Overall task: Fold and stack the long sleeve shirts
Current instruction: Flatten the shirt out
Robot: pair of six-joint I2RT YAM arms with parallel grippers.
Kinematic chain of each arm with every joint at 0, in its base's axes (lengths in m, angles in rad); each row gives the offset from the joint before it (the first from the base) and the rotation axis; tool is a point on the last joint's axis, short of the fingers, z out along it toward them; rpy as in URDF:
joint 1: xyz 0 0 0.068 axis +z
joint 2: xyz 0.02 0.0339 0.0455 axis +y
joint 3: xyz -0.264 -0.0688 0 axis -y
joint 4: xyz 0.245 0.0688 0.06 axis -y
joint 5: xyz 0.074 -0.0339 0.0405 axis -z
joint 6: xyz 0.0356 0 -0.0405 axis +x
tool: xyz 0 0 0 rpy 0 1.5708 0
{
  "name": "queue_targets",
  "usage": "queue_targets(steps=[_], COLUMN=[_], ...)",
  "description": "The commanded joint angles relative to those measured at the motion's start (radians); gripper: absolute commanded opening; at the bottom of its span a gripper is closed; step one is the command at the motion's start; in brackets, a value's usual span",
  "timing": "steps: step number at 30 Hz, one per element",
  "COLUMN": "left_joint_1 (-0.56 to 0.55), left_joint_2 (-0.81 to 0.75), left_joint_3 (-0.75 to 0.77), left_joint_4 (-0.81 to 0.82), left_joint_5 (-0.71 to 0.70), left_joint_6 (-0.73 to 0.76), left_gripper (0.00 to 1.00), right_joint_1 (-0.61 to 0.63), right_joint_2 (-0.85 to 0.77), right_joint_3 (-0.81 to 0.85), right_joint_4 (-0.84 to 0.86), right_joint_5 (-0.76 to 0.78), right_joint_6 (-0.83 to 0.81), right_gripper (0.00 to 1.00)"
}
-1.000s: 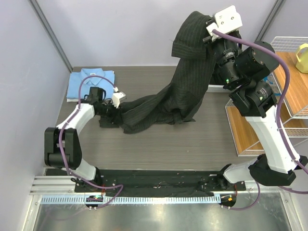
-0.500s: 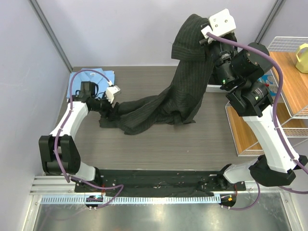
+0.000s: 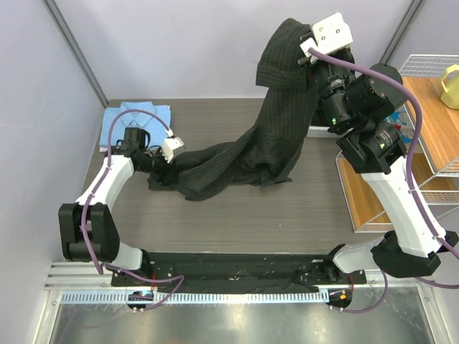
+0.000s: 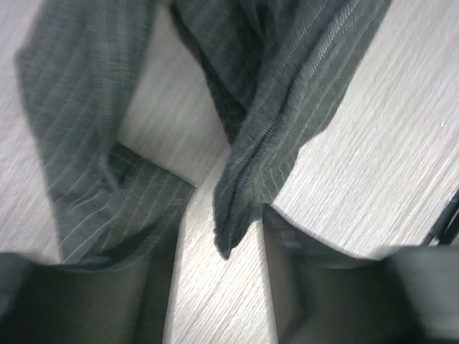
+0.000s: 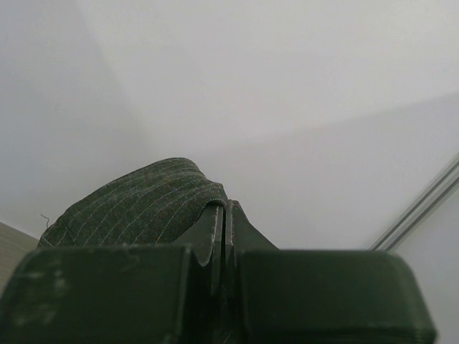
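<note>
Tabletop [image 3: 287, 208]: pinstripe shirt [image 3: 276, 129] hangs from raised grip at 1 o'clock, trails down to bunch at 9 o'clock. Light blue shirt [image 3: 136, 118] lies folded at 10 o'clock. Right tool [image 5: 224, 215] clamped tight on pinstripe fabric. Left tool [image 4: 219, 265] parted, hem tip between jaws, nothing pinched. Step, likely: spreading pinstripe shirt for folding. Next: left tool needs firm hold on hem.

A grey wood-grain table [image 3: 287, 208] fills the middle. At 3 o'clock stands a wire shelf [image 3: 422, 66] with wooden boards [image 3: 358, 204], a yellow jug [image 3: 452, 86] on it. A metal rail [image 3: 237, 297] lies at 6 o'clock.
</note>
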Motion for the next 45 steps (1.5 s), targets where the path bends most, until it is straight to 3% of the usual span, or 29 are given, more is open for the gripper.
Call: queue_targets(steps=[1,5,6,11,16,18,25,30,35,45], left_joint_1=[-0.013,-0.009,0.002,0.118,0.083,0.071,0.042,0.042,0.042,0.042], left_joint_2=[0.013,-0.016,-0.025,-0.007,0.037,0.037,-0.143,-0.272,-0.395,-0.636], left_joint_3=[-0.040,-0.019,0.001,0.368,0.720,0.760,0.685,0.648,0.641,0.662], left_joint_4=[0.024,0.065,0.072,0.008,-0.177,-0.242,-0.208,-0.134,-0.044,0.111], left_joint_5=[-0.007,-0.028,-0.043,-0.062,-0.192,-0.233,-0.355,-0.381,-0.389,-0.171], left_joint_6=[0.050,-0.046,-0.081,-0.322,-0.269,-0.218,-0.140,-0.178,-0.247,-0.419], left_gripper=[0.38,0.12,0.00,0.00,0.00,0.00,0.00,0.00,0.00,0.00], right_joint_1=[-0.001,0.001,0.001,-0.002,-0.011,-0.022,-0.028,-0.028,-0.028,-0.077], right_joint_2=[-0.011,-0.015,-0.020,-0.018,-0.001,-0.001,-0.006,0.025,-0.024,-0.198], right_joint_3=[0.013,0.002,0.001,0.007,0.038,0.042,0.091,0.269,0.343,0.381], right_joint_4=[0.075,0.088,0.095,0.172,0.264,0.284,0.339,0.324,0.251,0.209], right_joint_5=[0.017,0.037,0.043,0.086,0.106,0.113,0.104,0.087,-0.006,-0.155], right_joint_6=[-0.018,-0.038,-0.047,-0.125,-0.185,-0.196,-0.252,-0.289,-0.263,-0.069], right_gripper=[0.01,0.01,0.01,0.01,0.01,0.01,0.01,0.01,0.01,0.01])
